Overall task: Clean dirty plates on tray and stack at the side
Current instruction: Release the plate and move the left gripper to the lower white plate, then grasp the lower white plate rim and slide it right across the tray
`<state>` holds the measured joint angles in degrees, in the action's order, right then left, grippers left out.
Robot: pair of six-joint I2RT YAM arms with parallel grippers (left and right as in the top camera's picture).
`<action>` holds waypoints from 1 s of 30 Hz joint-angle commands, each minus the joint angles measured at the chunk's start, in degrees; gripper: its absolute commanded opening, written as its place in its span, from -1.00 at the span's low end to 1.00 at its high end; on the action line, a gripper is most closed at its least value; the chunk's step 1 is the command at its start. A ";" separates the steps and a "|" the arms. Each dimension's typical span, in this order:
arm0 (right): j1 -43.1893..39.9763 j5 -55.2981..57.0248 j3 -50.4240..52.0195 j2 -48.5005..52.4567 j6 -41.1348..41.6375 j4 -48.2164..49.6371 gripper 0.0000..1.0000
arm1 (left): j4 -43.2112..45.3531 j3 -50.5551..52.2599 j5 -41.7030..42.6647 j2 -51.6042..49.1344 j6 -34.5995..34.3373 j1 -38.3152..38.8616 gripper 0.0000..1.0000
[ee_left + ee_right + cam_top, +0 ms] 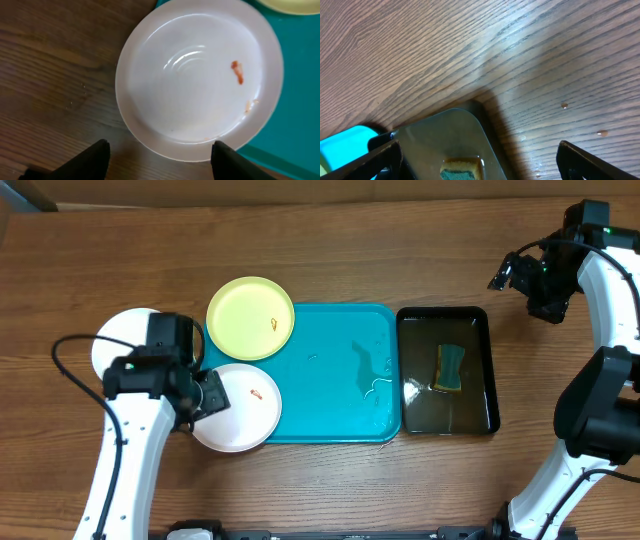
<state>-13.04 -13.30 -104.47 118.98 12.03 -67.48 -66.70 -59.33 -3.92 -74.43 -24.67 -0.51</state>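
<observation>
We take the turquoise tray (340, 370) as our landmark. The smeared white plate (200, 75) sits on the tray's corner nearest the left arm, and a good part of it hangs over the tray's edge onto the wooden tabletop (400, 250). An orange streak marks its bowl on the tray side. The yellow-green plate (250, 318) lies across the tray's far left corner and carries an orange speck. The second white plate (118, 345) rests off the tray to its left, partly hidden by the left arm.

The left claw (160, 146) hovers just off the overhanging rim of the smeared white plate. Its jaws are spread and nothing is between them. The right claw (479, 150) is also wide open and empty, well beyond the tray's right side, past the black tray (448, 320) where a sponge (449, 368) lies (in what looks like murky water).

We judge the plates to be light, stiff plastic that will not bend under a pinch. Their surface is glossy and likely slick. The shallow raised rim seems the only real handhold. The overhanging arc looks best, since one finger might slip beneath it there. With a light plate and a thin rim, we expect it to tip or skate away unless the pinch is square.
</observation>
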 commanded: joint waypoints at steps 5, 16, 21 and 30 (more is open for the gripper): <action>-0.17 -0.28 -0.87 -1.75 0.22 0.17 1.00 | 5.62 7.08 -3.76 -0.17 -3.26 -4.72 0.28; -0.17 -0.28 -0.87 -1.75 0.22 0.17 1.00 | 14.34 15.74 -1.88 -0.20 -3.21 -9.81 0.00; -0.17 -0.28 -0.87 -1.75 0.22 0.17 1.00 | 19.15 19.54 0.04 -0.20 -3.19 -9.81 -0.13; -0.17 -0.28 -0.87 -1.75 0.22 0.17 1.00 | 22.21 22.32 1.49 -0.20 -2.97 -9.81 -0.48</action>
<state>-13.04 -13.30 -104.47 118.98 12.01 -67.51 -44.75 -37.63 -3.64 -74.54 -27.09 -10.17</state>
